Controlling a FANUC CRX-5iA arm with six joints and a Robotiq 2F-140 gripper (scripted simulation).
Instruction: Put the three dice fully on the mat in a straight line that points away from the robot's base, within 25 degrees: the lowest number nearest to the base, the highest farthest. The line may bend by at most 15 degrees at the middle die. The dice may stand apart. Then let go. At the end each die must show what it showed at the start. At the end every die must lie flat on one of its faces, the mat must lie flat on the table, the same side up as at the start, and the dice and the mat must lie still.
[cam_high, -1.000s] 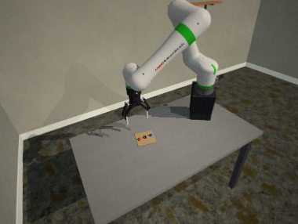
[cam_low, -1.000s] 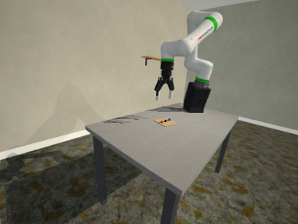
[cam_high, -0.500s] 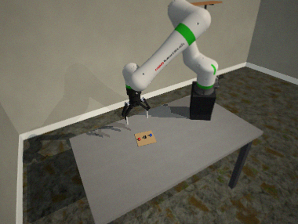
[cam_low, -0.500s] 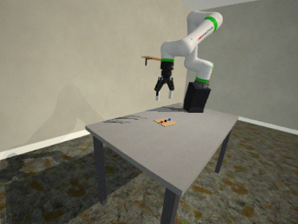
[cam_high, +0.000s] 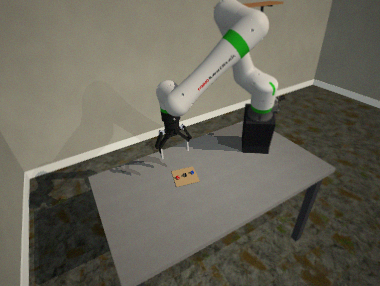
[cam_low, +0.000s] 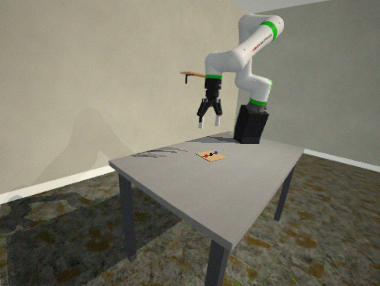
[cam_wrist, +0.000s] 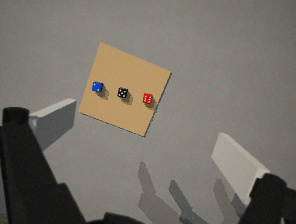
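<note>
A tan square mat (cam_wrist: 125, 86) lies flat on the grey table; it also shows in the top view (cam_high: 185, 176) and the exterior view (cam_low: 210, 156). Three dice stand apart in a row on it: a blue die (cam_wrist: 98, 87), a black die (cam_wrist: 123, 92) in the middle and a red die (cam_wrist: 147, 98). In the top view the blue die (cam_high: 191, 173) is nearest the robot's base and the red die (cam_high: 178, 176) farthest. My gripper (cam_high: 173, 148) hangs open and empty high above the table, behind the mat; it also shows in the exterior view (cam_low: 208, 122).
The robot's black base block (cam_high: 258, 132) stands at the table's back right. A small wooden shelf (cam_low: 192, 74) sticks out from the wall behind the arm. The table edges lie well away from the mat.
</note>
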